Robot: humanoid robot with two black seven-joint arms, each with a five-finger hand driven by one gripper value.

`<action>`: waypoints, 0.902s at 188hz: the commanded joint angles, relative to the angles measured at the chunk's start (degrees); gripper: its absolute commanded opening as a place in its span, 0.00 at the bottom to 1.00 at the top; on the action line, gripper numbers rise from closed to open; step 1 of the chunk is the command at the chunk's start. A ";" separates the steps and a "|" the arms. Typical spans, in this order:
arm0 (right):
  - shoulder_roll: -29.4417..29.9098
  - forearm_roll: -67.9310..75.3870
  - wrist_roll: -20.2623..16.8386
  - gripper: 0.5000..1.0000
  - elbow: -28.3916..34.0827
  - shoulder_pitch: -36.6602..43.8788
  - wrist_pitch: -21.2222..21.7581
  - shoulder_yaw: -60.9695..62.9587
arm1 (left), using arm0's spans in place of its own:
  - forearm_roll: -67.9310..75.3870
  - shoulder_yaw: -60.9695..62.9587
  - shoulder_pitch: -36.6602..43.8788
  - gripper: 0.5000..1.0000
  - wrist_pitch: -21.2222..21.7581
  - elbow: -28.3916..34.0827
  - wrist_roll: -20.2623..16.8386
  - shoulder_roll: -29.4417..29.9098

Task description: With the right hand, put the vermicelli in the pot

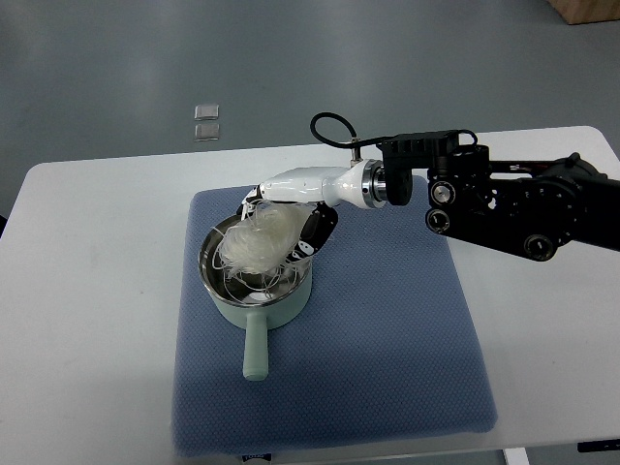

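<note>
Reaching in from the right, the right hand [291, 218] is shown with fingers clasped on the vermicelli [260, 242] over the pot [254, 300], which is set on a blue mat [387, 329].

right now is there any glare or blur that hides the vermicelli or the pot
Top view: lighting is soft and even, with only a faint shadow under the right hand. The pot shows small bright glints on its metal rim, nothing that hides it. The vermicelli is pale and slightly washed out, so single strands are hard to tell apart. Edges across the blue mat look sharp, with no motion blur.
</note>
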 commanded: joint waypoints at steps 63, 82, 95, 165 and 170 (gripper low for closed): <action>-0.26 0.01 0.00 0.72 0.07 0.00 -0.09 0.35 | 0.00 0.03 0.04 1.00 0.02 0.00 0.00 0.00; -0.26 0.10 -0.18 0.72 0.07 -0.09 -0.09 1.85 | 0.00 0.03 -0.05 1.00 0.02 0.00 0.00 0.00; -0.35 0.36 -0.27 0.72 -0.37 -0.18 -0.09 3.17 | 0.00 0.03 -0.05 1.00 0.02 0.00 0.00 0.00; -2.55 17.67 -4.05 0.72 -8.45 -14.06 -2.20 24.25 | 0.00 0.12 -0.05 1.00 0.02 0.00 0.00 0.00; -2.63 19.17 -4.22 0.72 -8.98 -15.29 -2.90 25.84 | 0.00 0.12 0.04 1.00 0.02 0.00 0.00 0.00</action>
